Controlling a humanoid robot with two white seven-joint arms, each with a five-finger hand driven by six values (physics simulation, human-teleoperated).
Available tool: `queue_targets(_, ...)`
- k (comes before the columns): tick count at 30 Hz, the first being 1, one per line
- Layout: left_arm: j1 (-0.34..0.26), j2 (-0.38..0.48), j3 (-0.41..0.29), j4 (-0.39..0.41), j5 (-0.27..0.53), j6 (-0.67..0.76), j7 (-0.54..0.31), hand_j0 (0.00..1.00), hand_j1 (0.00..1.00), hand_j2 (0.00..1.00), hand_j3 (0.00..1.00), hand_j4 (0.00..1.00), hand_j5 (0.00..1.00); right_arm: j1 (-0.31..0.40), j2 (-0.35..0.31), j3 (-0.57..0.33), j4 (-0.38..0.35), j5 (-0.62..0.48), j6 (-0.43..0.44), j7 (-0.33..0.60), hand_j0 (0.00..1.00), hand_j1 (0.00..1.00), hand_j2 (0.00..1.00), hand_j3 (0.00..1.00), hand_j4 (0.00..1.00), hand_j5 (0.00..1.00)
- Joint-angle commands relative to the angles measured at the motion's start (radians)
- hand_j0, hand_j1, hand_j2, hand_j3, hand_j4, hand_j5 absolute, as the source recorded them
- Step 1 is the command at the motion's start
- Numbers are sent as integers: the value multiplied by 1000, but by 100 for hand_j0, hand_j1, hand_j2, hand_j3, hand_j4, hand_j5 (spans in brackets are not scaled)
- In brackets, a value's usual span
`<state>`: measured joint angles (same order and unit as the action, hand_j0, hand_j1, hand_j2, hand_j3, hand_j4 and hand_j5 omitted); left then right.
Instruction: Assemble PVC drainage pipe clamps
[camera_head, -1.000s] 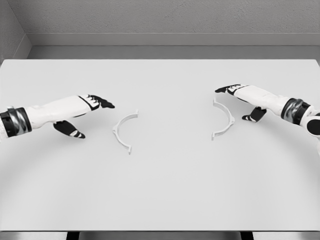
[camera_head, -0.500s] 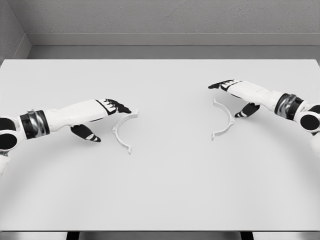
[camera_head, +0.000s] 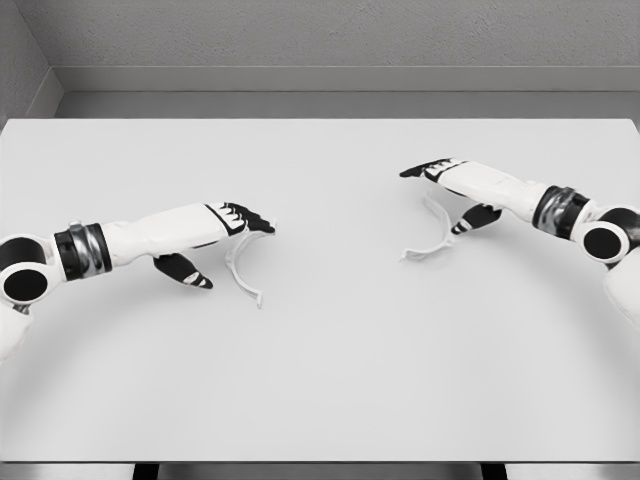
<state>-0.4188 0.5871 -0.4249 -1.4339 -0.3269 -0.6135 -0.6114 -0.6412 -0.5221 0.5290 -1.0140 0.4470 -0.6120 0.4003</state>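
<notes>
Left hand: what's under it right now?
Under the left hand sits the upper end of the left clamp half, on the white table. Fingers extend over it, thumb lower beside it. The clamp's top tip is partly covered; contact cannot be told.

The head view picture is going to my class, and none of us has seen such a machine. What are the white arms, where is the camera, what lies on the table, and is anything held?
This is a simulator's render, seen from a camera on a humanoid robot's head, looking down at a white table. The two white arms are the robot's own. Each ends in a five-finger hand. The left hand reaches over the top of one curved white clamp half. The right hand reaches over the other clamp half. Both halves lie on the table, well apart. Neither hand visibly grips its piece; the fingers look extended.
</notes>
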Motion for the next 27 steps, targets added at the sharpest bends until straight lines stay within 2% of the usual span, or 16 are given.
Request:
queue_targets(1,0,0,0,0,6,3,0,100,100,100,100,100,100,0,5,5,-15,-5,1,0,100,100,100,100,100,100)
queue_targets(4,2,-27,0,1,-34,3,0,100,100,100,100,100,100,-9,14,9,-17,-5,1,0,100,100,100,100,100,100)
queue_targets(9,2,-52,-2,0,-34,3,0,100,100,100,100,100,100,-34,10,-4,-6,-13,1,29,100,100,100,100,100,100)
queue_targets(10,2,-53,-2,0,-34,3,0,100,100,100,100,100,100,-35,7,-29,2,-11,1,37,100,100,100,100,100,100)
queue_targets(12,2,-65,-2,0,-34,3,0,100,100,100,100,100,100,-46,5,-49,66,-16,1,89,100,100,100,100,100,100)
queue_targets(14,3,-72,-2,0,-34,3,0,100,100,100,100,100,100,-89,5,-53,144,-14,1,92,100,100,100,100,100,100)
queue_targets(17,3,-70,-2,0,-34,3,0,100,100,100,100,100,100,-120,20,-52,160,-13,1,137,100,100,100,100,100,100)
queue_targets(20,5,-70,-2,0,-34,3,0,100,100,100,100,100,100,-133,77,-47,204,-5,1,183,100,100,100,100,100,100)
queue_targets(27,12,-70,-8,3,-35,3,0,100,100,100,100,100,100,-152,116,-43,216,-4,1,195,100,100,100,100,100,100)
